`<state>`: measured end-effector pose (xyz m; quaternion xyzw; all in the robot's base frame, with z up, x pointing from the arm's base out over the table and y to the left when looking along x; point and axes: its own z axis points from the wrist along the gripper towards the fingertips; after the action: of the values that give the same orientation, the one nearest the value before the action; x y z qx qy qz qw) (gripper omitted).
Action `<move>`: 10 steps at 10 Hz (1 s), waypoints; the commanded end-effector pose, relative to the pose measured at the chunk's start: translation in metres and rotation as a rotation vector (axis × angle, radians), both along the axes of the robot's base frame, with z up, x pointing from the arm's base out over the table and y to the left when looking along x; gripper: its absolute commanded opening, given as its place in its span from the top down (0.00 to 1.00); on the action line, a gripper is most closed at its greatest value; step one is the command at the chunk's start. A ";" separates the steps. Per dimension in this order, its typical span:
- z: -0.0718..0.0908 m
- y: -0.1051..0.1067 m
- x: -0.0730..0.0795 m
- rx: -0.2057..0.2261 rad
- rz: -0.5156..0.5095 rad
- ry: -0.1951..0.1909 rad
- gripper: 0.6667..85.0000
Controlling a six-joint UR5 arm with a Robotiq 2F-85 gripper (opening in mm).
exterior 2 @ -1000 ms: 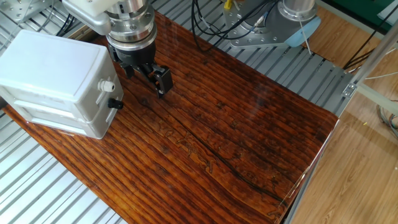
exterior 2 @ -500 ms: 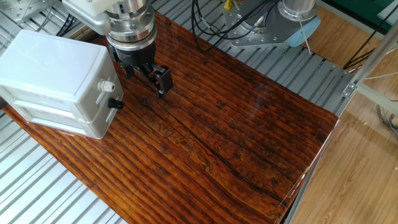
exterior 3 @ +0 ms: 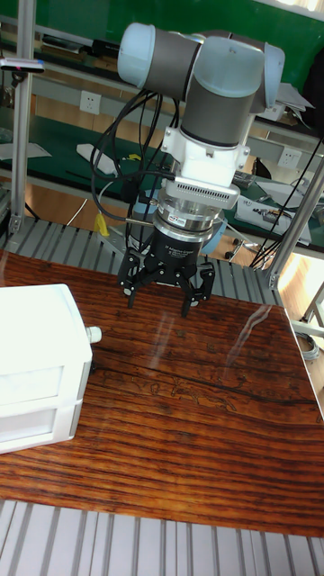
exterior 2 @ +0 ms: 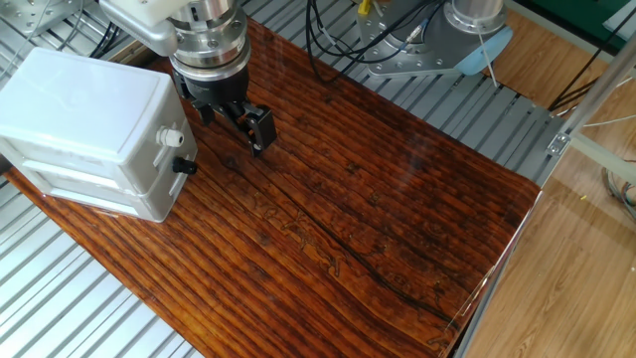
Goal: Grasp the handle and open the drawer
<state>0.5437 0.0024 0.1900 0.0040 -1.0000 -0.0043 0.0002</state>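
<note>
The white two-drawer box stands at the left of the wooden board. Its taller upper drawer (exterior 2: 149, 139) (exterior 3: 45, 355) is pushed in flush. The handle (exterior 2: 175, 149) (exterior 3: 93, 334) juts from the drawer front toward the gripper, a white stub with a black knob just below it. My gripper (exterior 2: 235, 121) (exterior 3: 159, 304) hangs open a short way to the right of the handle, pointing down, with nothing between its black fingers (exterior 2: 261, 129). It does not touch the handle or the box.
The wooden board (exterior 2: 378, 219) lies on a ribbed aluminium table. The arm's base (exterior 2: 467, 20) and black cables (exterior 2: 328, 50) sit at the back right. The board's right edge (exterior 2: 497, 268) runs near the table's rim. A shallower bottom drawer (exterior 2: 99, 194) sits under the upper one.
</note>
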 end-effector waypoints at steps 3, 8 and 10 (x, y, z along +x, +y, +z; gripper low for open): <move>0.007 0.009 0.064 0.029 -0.095 -0.254 0.98; 0.003 0.018 0.062 0.039 -0.107 -0.248 0.98; 0.004 0.006 0.062 -0.022 -0.006 -0.253 0.98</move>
<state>0.6019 0.0136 0.1915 -0.0305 -0.9926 -0.0078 -0.1173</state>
